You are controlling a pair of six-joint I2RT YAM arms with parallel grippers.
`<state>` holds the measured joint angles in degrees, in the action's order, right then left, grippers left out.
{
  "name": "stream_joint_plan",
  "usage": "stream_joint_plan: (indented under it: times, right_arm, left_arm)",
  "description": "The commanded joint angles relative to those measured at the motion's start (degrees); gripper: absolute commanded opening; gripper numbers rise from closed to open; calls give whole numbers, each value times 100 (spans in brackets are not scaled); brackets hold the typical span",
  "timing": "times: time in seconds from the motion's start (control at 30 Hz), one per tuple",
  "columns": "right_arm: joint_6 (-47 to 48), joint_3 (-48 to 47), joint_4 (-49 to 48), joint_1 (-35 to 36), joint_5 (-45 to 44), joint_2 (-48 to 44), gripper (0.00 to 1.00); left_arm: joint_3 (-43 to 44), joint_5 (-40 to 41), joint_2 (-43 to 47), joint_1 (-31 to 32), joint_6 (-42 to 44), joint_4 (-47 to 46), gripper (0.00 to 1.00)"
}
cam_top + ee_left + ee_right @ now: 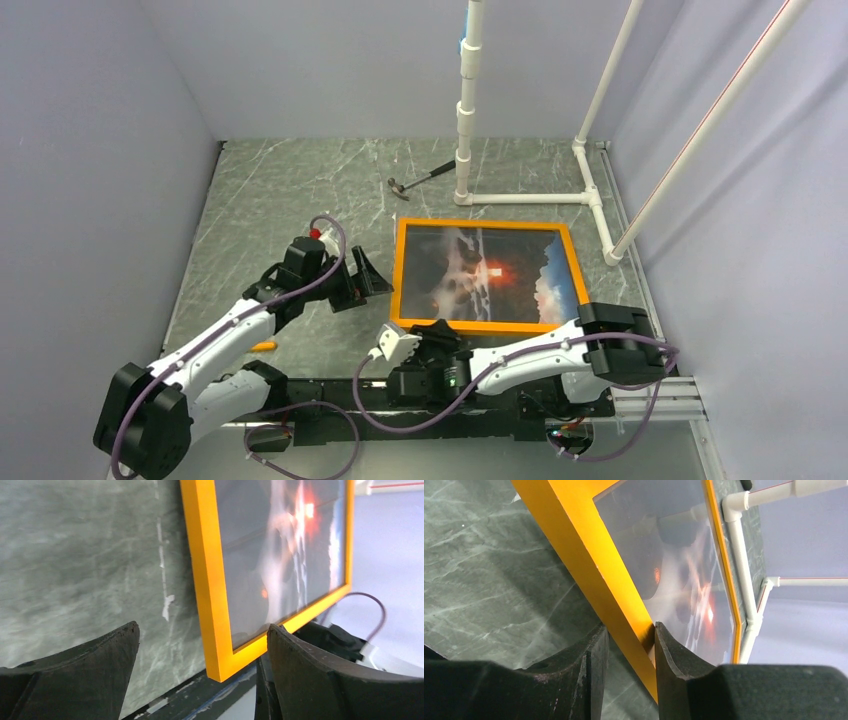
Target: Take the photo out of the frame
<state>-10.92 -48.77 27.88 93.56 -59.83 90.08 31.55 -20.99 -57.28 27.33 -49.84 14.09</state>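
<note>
From above: finds the frame (398,278) with its near side held up off the grey marbled desk (280,190), right of centre, with the photo (490,275) inside it, picture side up. Puts the left jaws just off the frame's left rail, spread wide, nothing held, at the end of the left arm (230,340). Puts the right jaws on the near rail by the near-left corner, ahead of the right arm (530,360). Farther back, a hammer (420,180) beside a white pipe stand (466,120); by the left arm, a small orange tool (262,346).

From the left wrist: two dark fingers (90,675) as far apart as they go, gripping nothing. Between them, one corner of the frame (200,555) raised above the desk (75,555), the photo (280,555) under reflective glazing. Impossible to tell whether the right-hand finger touches the rail.

From the right wrist: jaws narrowed to the rail's width and closed across the frame (589,565), with one finger (574,675) at the outer edge, over the desk (484,570), and the other against the inner edge, over the glazed photo (684,570). Beyond, the pipe stand (744,565).
</note>
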Motion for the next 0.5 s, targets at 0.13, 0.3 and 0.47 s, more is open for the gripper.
stream_joint_plan:
  times: [0.13, 0.3, 0.47]
  right_arm:
    - [250, 14, -637, -3, -267, -978, 0]
    - [336, 93, -735, -12, -244, -1334, 0]
    - [358, 131, -774, -7, -224, -1529, 0]
  left_arm:
    - [-681, -1470, -474, -79, -1316, -2962, 99]
    - [-1107, -1801, -1181, -73, -2489, -5143, 99]
    - [-1122, -1932, -2169, -37, -3387, -7072, 99]
